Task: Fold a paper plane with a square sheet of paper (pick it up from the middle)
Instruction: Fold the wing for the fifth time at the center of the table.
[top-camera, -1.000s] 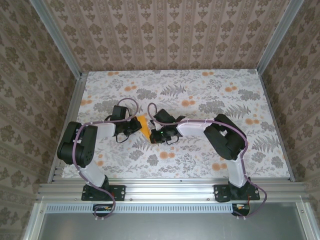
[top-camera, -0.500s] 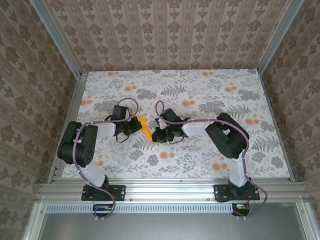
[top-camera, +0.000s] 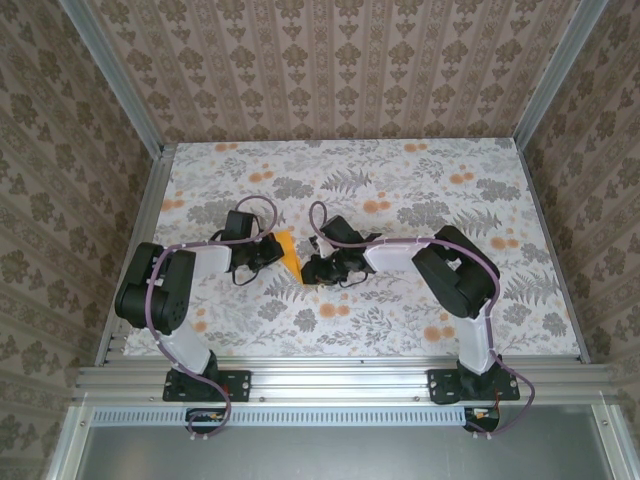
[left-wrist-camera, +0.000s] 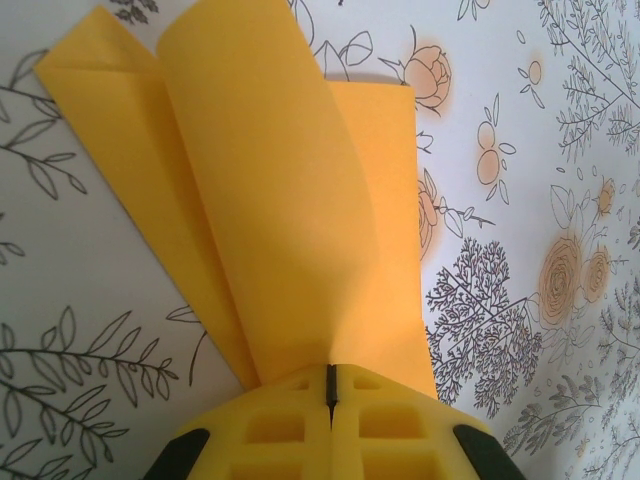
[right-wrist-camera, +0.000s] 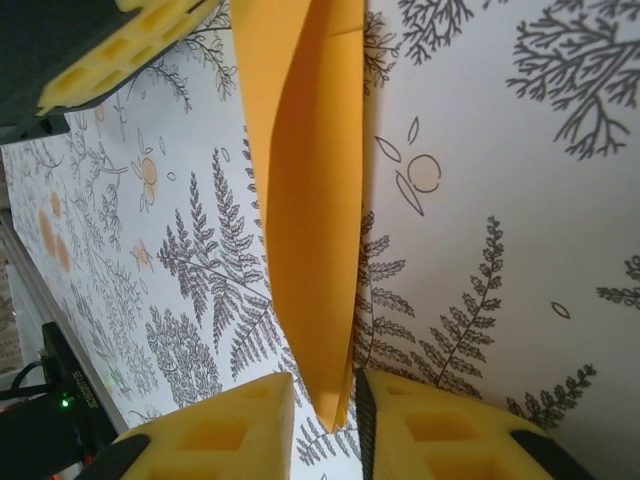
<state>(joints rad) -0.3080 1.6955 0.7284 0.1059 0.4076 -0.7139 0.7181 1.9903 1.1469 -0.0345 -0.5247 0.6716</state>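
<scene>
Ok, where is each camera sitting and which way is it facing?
Top external: above and behind the bases, looking down on the tablecloth; the left arm and right arm show.
Left wrist: on the left arm, looking past the left gripper, shut on the folded paper.
Right wrist: on the right arm, looking past the right gripper, jaws slightly apart around the paper's tip.
Shared: the paper, in all three views.

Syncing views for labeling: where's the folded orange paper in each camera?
Top external: folded paper between left gripper and right gripper, centre-left.
Left wrist: folded paper fanning up from bottom centre.
Right wrist: folded paper running top to bottom centre.
Shared landmark: left gripper, clamped on the folded paper.
</scene>
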